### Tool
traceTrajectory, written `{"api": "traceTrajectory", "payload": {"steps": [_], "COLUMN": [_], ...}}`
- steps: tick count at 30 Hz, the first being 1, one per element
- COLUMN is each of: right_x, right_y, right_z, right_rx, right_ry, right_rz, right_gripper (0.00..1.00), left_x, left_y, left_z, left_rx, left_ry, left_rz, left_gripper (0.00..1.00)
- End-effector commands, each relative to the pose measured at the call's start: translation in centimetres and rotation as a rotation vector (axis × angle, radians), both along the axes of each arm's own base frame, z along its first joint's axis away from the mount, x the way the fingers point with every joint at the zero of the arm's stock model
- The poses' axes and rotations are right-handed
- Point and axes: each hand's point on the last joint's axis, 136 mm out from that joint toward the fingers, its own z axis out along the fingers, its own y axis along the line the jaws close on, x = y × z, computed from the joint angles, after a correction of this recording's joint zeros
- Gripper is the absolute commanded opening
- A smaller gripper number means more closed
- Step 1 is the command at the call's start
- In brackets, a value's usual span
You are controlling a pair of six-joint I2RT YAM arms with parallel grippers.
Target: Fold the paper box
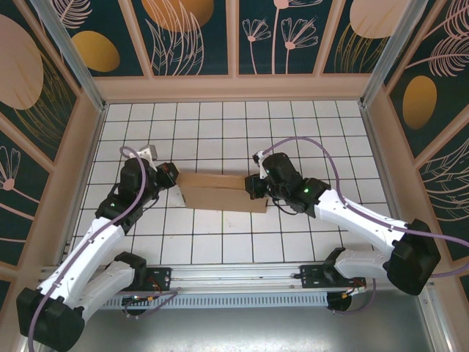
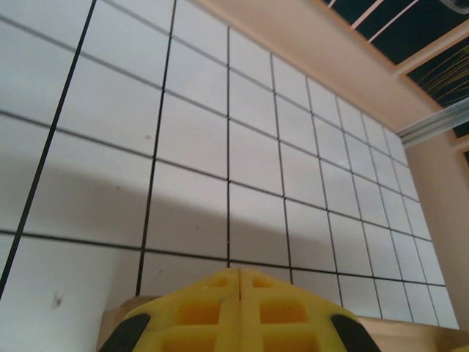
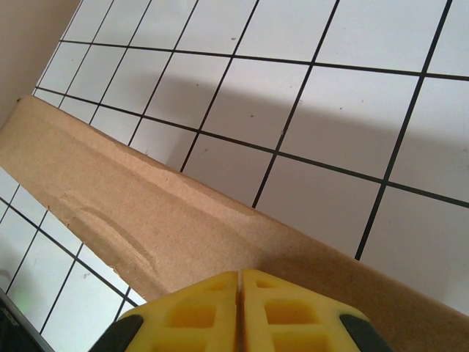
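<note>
A walled enclosure [image 1: 190, 37] surrounds everything. Its dark teal panels carry painted plants and orange discs in pale wooden frames, with aluminium posts at the back corners. Its floor is a white table [image 1: 220, 125] ruled into square tiles by thin dark lines. An aluminium rail [image 1: 234, 275] runs along the near edge, where both arm bases are bolted.

The left arm [image 1: 95, 242] and the right arm [image 1: 359, 216], white with black joints, reach inward toward each other, each trailed by a purple cable [image 1: 322, 158].

The paper box [image 1: 220, 192] lies between them near the middle of the table. It is a long brown cardboard piece stretched left to right. Its long sides seem raised into low walls, and plain cardboard shows inside. The right wrist view shows one wall [image 3: 146, 213] crossing the picture on a slant, dented and creased. The left wrist view shows a sliver of cardboard edge [image 2: 110, 323] low in the picture.

The left gripper [image 1: 174, 178] sits at the box's left end. Its yellow fingers [image 2: 198, 308] are pressed together along a thin seam, tips at the cardboard edge with nothing between them. The right gripper [image 1: 253, 185] sits at the box's right end. Its yellow fingers [image 3: 286, 308] are likewise pressed together, tips against the slanted wall.

A small green light [image 1: 305, 192] glows on the right arm's wrist.
</note>
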Motion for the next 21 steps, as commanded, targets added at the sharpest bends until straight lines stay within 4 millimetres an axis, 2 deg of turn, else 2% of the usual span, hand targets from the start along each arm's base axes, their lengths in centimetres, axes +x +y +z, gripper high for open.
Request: {"api": "traceTrajectory", "payload": {"steps": [1, 8, 15, 21], "right_x": [-1.4, -1.6, -1.9, -2.0], "right_y": [-1.2, -0.7, -0.7, -0.9], "right_z": [-4.2, -4.1, -4.2, -4.3], "right_rx": [-0.103, -0.092, -0.094, -0.095], "right_ry": [0.102, 0.102, 0.103, 0.102], "right_rz": [-0.011, -0.002, -0.001, -0.007], "right_gripper": [0.11, 0.10, 0.10, 0.10], "left_x": [-0.4, -0.4, -0.1, -0.1], "left_y": [-0.4, 0.4, 2.0, 1.5], "left_z": [-1.8, -3.6, -3.5, -4.5], "left_rx": [-0.044, -0.046, -0.038, -0.068], "left_ry": [0.059, 0.090, 0.074, 0.097], "left_rz": [-0.009, 0.050, 0.111, 0.094], "left_gripper": [0.00, 0.00, 0.00, 0.00]}}
